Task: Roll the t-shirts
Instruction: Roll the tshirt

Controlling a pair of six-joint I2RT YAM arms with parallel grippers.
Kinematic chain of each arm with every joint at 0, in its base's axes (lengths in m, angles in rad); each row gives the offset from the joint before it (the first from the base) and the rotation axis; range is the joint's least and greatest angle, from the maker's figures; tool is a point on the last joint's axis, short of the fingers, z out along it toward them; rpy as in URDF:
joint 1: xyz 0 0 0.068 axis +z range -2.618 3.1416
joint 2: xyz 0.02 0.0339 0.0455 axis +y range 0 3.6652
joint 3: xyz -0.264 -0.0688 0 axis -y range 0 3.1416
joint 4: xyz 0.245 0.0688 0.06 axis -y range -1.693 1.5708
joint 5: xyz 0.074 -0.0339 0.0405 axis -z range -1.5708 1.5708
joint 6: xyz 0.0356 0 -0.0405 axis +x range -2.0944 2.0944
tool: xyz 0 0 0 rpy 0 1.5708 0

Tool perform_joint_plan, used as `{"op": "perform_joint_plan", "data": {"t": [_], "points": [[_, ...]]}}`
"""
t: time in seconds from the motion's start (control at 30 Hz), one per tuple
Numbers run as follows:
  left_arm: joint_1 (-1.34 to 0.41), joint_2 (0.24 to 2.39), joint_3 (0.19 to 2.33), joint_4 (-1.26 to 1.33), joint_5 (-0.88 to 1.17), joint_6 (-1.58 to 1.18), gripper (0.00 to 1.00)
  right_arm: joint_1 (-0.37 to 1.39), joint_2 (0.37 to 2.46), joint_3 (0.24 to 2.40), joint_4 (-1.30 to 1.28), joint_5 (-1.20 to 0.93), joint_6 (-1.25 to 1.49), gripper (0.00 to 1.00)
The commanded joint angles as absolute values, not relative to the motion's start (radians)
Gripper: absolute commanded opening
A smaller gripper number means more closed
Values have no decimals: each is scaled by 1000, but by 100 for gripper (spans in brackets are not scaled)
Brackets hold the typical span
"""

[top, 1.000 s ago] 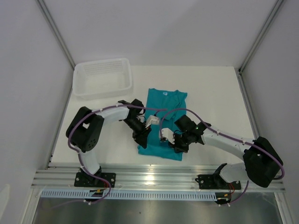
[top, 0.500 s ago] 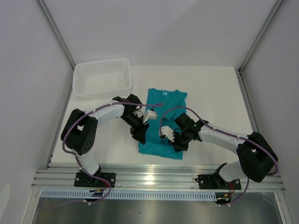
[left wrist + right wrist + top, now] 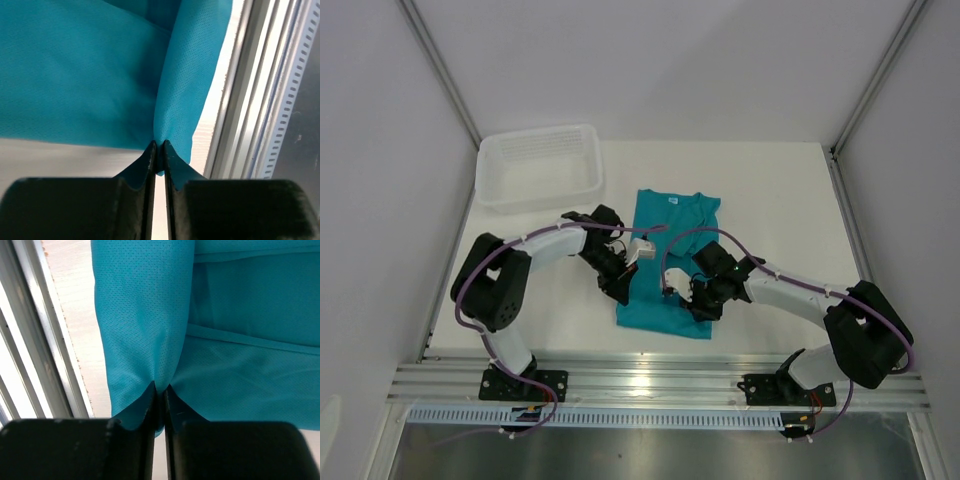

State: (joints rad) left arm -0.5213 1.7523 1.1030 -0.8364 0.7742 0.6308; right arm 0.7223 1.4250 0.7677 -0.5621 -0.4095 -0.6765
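Teal cloth of the t-shirt [image 3: 75,65] is now pinched at the very tips of the left gripper [image 3: 159,146], whose jaws stood wider a moment ago; the right gripper [image 3: 161,388] also holds a fold at its tips. The rest of the t-shirt lies flat ahead of both grippers, so I judge the rolling can start.

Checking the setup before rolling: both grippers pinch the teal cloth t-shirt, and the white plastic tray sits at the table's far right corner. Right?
No: the white plastic tray sits at the far left corner, which the top external view shows. The left gripper and right gripper do pinch the teal t-shirt.
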Motion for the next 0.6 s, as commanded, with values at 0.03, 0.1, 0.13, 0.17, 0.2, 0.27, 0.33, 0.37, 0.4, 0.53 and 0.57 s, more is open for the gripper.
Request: {"op": "perform_joint_plan", "data": {"t": [0.03, 0.1, 0.13, 0.17, 0.2, 0.27, 0.33, 0.37, 0.4, 0.53, 0.57], "points": [[-517, 1773, 1111, -781, 739, 595, 8, 715, 1419, 801, -537, -347, -667, 15], [-517, 1793, 1118, -778, 739, 588, 7, 715, 1416, 802, -534, -331, -660, 18], [-517, 1799, 1120, -778, 741, 586, 7, 713, 1413, 802, -534, -312, -657, 19], [-517, 1810, 1120, -779, 744, 584, 6, 713, 1413, 801, -528, -301, -650, 21], [-517, 1813, 1120, -779, 744, 583, 6, 710, 1410, 801, -526, -287, -646, 29], [-517, 1821, 1120, -778, 735, 578, 6, 710, 1402, 802, -520, -237, -624, 31], [-517, 1824, 1121, -773, 730, 577, 6, 706, 1390, 810, -515, -209, -611, 38], [-517, 1825, 1121, -772, 727, 575, 6, 703, 1369, 813, -502, -190, -588, 40], [-517, 1825, 1123, -769, 727, 572, 6, 701, 1358, 818, -497, -166, -578, 41], [-517, 1824, 1124, -759, 730, 557, 6, 703, 1289, 847, -511, -108, -484, 44], [-515, 1824, 1126, -758, 733, 552, 7, 703, 1261, 854, -515, -77, -459, 43]]}}
